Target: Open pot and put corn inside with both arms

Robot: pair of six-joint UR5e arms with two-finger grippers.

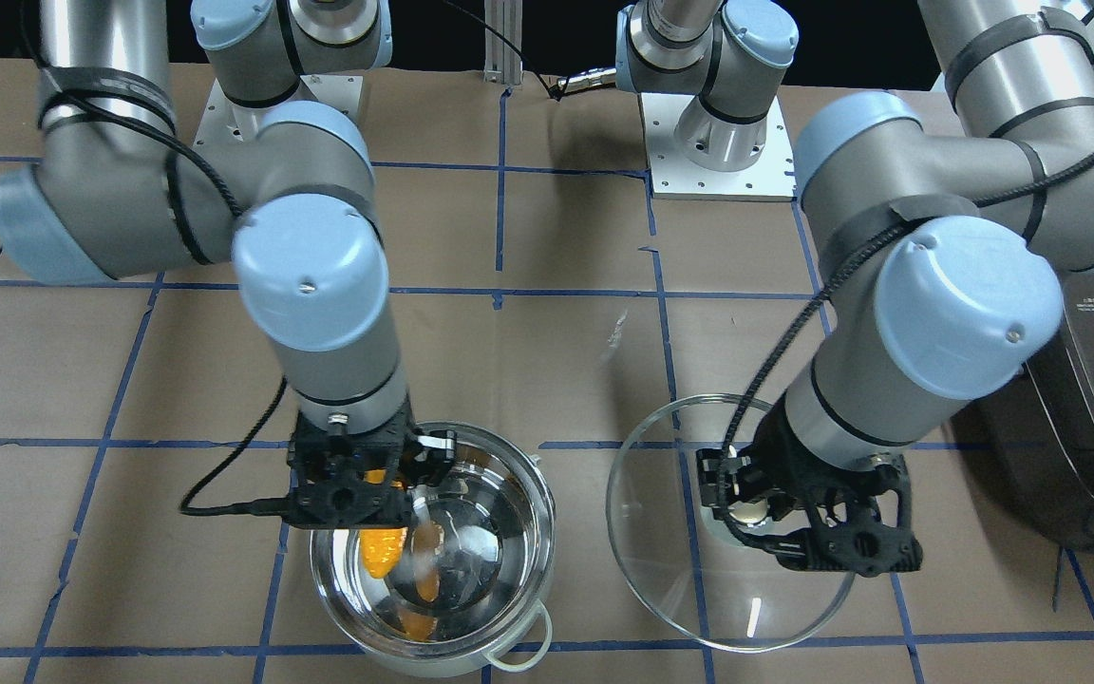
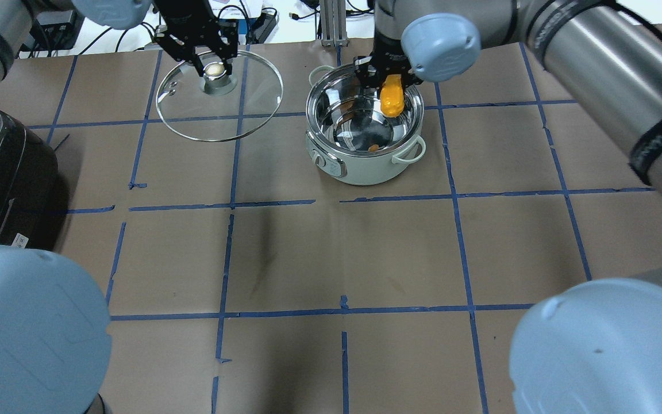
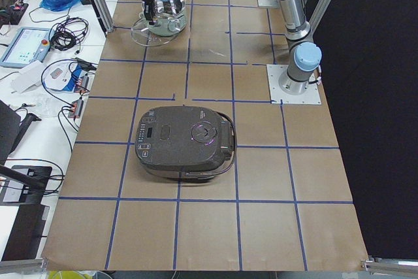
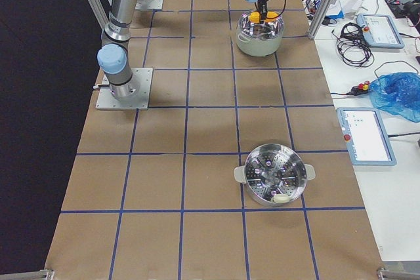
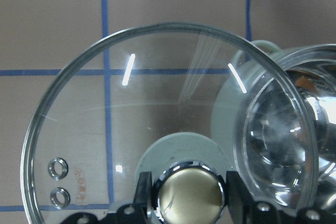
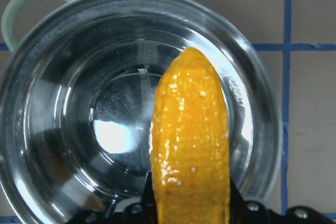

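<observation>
The pot (image 2: 365,169) stands open at the far middle of the table, steel inside, with pale loop handles. My right gripper (image 2: 389,80) is shut on the yellow-orange corn (image 2: 392,99) and holds it tip down over the pot's far-right part. In the right wrist view the corn (image 6: 190,140) hangs above the pot's bowl (image 6: 58,51). My left gripper (image 2: 214,68) is shut on the steel knob (image 5: 188,195) of the glass lid (image 2: 193,115), held to the left of the pot. The lid is clear of the table.
A dark grey rice cooker (image 2: 3,172) sits at the table's left side. A steel steamer basket (image 4: 270,175) stands on the right part of the table, far from the pot. Blue tape lines grid the brown table top.
</observation>
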